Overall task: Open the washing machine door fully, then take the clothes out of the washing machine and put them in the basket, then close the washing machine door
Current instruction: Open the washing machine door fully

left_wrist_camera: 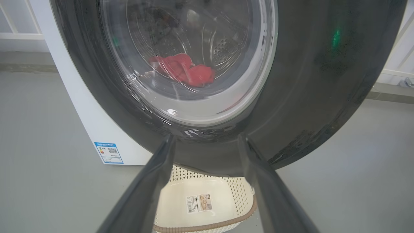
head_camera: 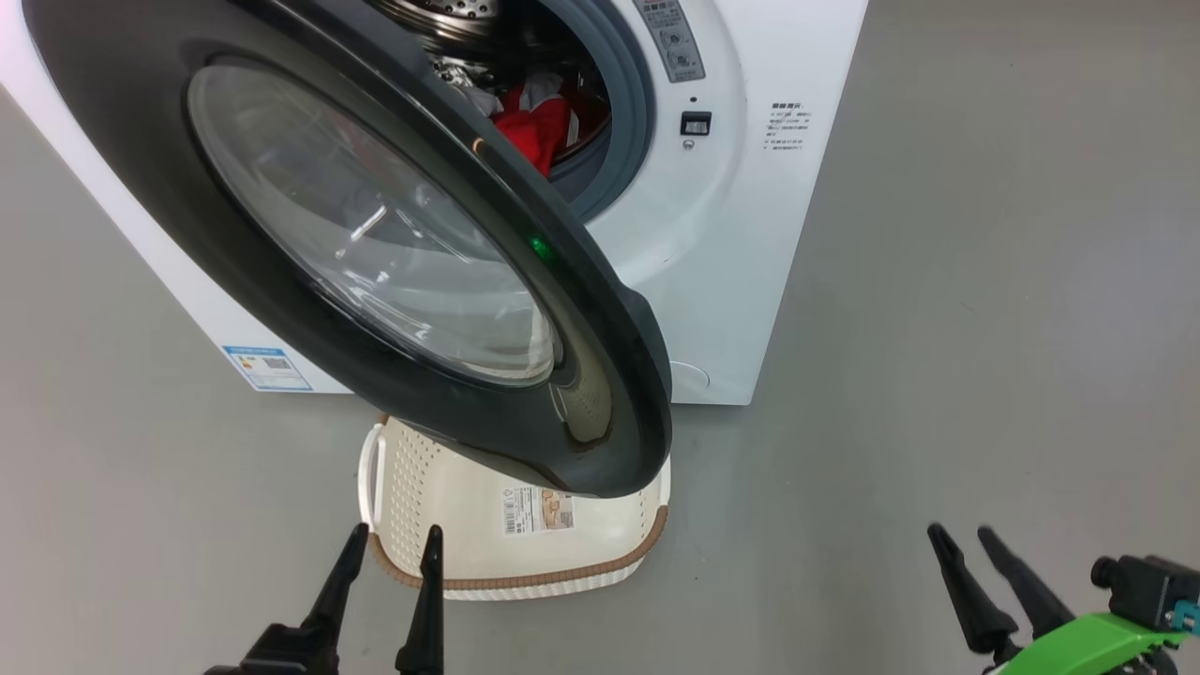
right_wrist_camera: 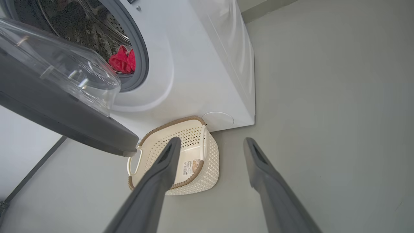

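hovering with its two dark fingers [head_camera: 337, 581] spread and nothing between them, the left gripper [head_camera: 396, 531] sits just short of the lower rim of the washing machine door [head_camera: 600, 309]; whether a tip touches the rim i cannot tell. the right gripper [head_camera: 958, 531] is likewise spread and empty, well off to the right over bare floor [head_camera: 984, 281]. the door stands partly swung out, its free edge hanging above the basket [head_camera: 562, 574], so the opening step looks unfinished. a good push would probably meet the free edge from its inner side and sweep it left steadily, keeping off the glass. the clothes [head_camera: 534, 127] lie inside the washing machine [head_camera: 731, 234]. the door's low edge hangs close over the basket; open room lies to the right.
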Robot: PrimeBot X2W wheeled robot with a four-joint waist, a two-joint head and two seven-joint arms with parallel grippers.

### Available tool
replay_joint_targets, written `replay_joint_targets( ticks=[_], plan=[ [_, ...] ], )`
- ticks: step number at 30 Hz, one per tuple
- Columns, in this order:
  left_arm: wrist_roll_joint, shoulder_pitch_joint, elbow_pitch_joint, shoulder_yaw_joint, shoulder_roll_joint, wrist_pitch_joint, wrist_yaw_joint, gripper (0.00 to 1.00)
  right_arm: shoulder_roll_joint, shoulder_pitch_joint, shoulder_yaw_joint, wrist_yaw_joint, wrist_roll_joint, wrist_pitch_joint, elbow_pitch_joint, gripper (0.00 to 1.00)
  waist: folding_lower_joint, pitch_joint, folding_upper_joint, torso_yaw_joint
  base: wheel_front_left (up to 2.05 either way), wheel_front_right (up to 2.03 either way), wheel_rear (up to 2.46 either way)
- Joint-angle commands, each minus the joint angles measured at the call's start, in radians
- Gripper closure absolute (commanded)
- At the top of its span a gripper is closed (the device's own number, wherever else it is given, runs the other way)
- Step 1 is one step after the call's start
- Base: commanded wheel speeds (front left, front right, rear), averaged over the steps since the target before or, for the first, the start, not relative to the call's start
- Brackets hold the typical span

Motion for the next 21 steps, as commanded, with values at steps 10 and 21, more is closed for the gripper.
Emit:
replay_joint_targets(
  ticks=[10, 21],
  plan=[
    [0.0, -0.006, -0.022, 0.038, 0.007, -0.012, 0.003, 0.0, 0.114, 0.071, -0.236, 0.0, -0.333, -0.014, -0.169, 0.0, 0.0, 0.0, 0.0, 0.0, 0.0, 0.0, 0.0],
    [0.001, -0.005, -0.035, 0.037, 0.007, -0.012, 0.005, 0.0, 0.221, 0.143, -0.371, 0.0, -0.511, -0.014, -0.258, 0.0, 0.0, 0.001, 0.0, 0.0, 0.0, 0.0, 0.0]
  ],
)
